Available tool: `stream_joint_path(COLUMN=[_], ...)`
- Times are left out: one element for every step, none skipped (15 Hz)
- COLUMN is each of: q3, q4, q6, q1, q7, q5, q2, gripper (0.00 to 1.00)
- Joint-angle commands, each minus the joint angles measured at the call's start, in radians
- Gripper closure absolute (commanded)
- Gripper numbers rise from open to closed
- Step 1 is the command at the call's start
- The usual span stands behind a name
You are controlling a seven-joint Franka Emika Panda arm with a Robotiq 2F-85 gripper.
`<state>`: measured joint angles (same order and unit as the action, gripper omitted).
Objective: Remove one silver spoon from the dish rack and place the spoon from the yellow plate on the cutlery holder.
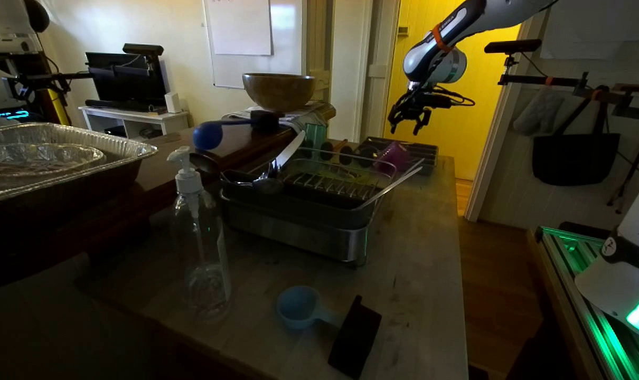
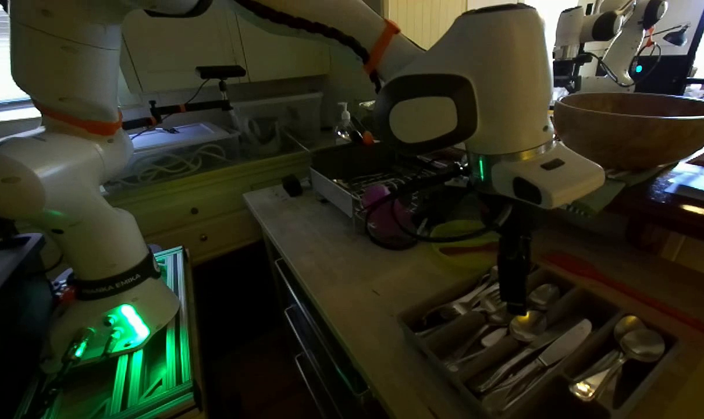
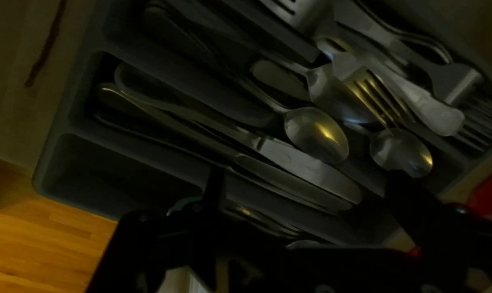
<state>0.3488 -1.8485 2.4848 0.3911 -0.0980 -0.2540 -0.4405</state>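
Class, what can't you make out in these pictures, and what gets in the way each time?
Wrist view: cutlery in the frame's lowest compartment, mostly covered by the hand.
In an exterior view: yellow plate, partly behind the hand; whether a spoon lies on it is unclear.
In an exterior view: dish rack, partly hidden by the arm.
In an exterior view: foil tray, cut off by the left edge.

1. Open air separates the gripper (image 1: 405, 128) from the cutlery holder (image 3: 62, 127);
2. toward the dish rack (image 1: 293, 229) — yellow plate (image 2: 467, 262) and purple cup (image 1: 394, 156) stand in the way;
3. inside the holder, dividers (image 3: 189, 87) and cutlery (image 3: 315, 132) obstruct.
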Motion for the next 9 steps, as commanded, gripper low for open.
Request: stream_joint_path(q3=[-0.032,-0.036,-0.041,-0.046,-0.049,-0.054,-0.057,-0.058,-0.06], q4=[0.113,0.128,0.134,0.14,0.143,0.146,0.149,0.149,0.149], q6=[-0.004,-0.003,-0.002,0.0,0.003,0.0,-0.003,0.005,0.006], q1=[0.033,0.035,0.035,0.035,0.035,0.036,0.036,0.035,0.036], q7=[-0.078,-0.095,-0.111,-0.121,-0.132,-0.14,-0.147,-0.15,-0.153], q5=[-0.026,-0.027,-0.026,-0.025,-0.024,-0.026,-0.026,-0.024,-0.023], q2=[-0.107,-0.122,-0.133,-0.143,-0.152,-0.159,-0.165,-0.171,-0.177], gripper=[0.0,0.0,0.0,0.0,0.0,0.0,0.0,0.0,0.0])
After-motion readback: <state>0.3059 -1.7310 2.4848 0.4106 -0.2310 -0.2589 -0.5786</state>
